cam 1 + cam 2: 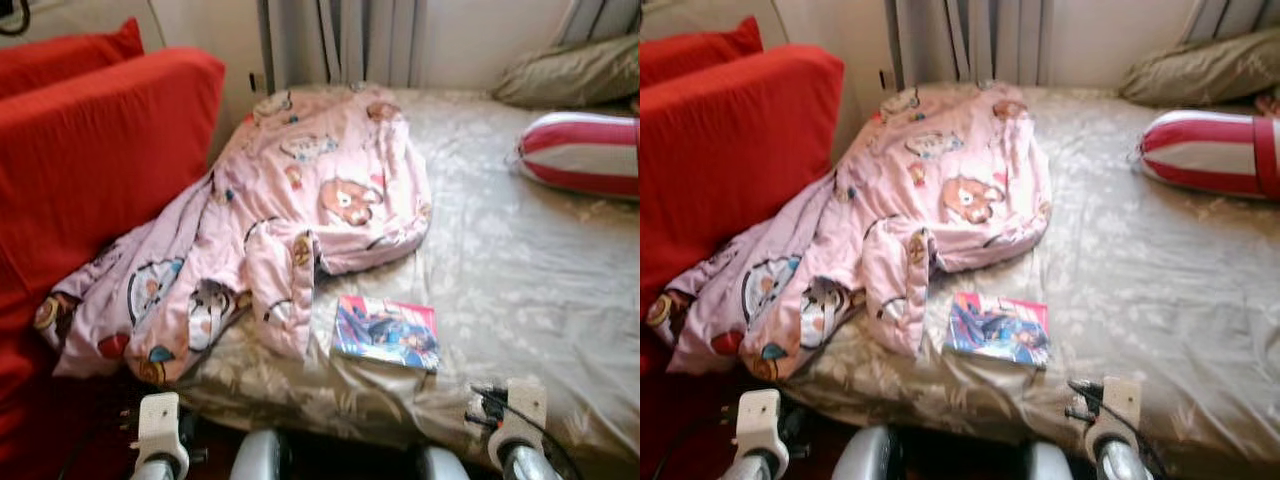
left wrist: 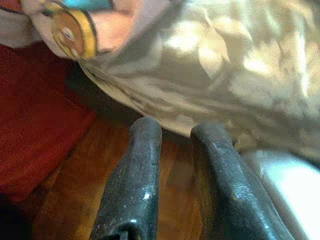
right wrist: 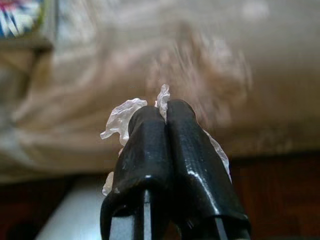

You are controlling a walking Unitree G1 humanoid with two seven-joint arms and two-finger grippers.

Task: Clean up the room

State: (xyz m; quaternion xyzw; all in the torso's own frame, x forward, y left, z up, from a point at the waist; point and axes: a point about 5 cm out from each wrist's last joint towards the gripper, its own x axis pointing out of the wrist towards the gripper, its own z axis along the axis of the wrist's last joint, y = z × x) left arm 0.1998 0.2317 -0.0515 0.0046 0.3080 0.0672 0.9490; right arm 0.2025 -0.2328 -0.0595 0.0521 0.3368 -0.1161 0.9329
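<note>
Along the near edge of the bed (image 1: 520, 270), both wrists of the robot are seen low, just short of the mattress. A pink cartoon-print blanket (image 1: 300, 210) lies crumpled over the bed's left half and spills off its left edge toward a red sofa (image 1: 90, 150). A colourful book (image 1: 386, 333) lies flat near the front edge, just beside the blanket's hanging fold. A striped bolster (image 1: 585, 150) and an olive pillow (image 1: 570, 70) sit at the far right corner.

The right gripper (image 3: 165, 112) is pinched closed on a scrap of clear crinkled plastic (image 3: 122, 117), which sticks out around the fingertips; the bed's front side is seen beyond it, with the book's corner off to one side. The left gripper (image 2: 175, 132) is held narrowly parted and empty, pointed at the draped sheet edge above a wooden floor (image 2: 75, 200).

By judgement, a piece of litter is in hand and must be carried to a bin, none of which is visible, so a turn away from the bed is called for. The book and blanket remain to be tidied; both lie just clear of the jaws.
</note>
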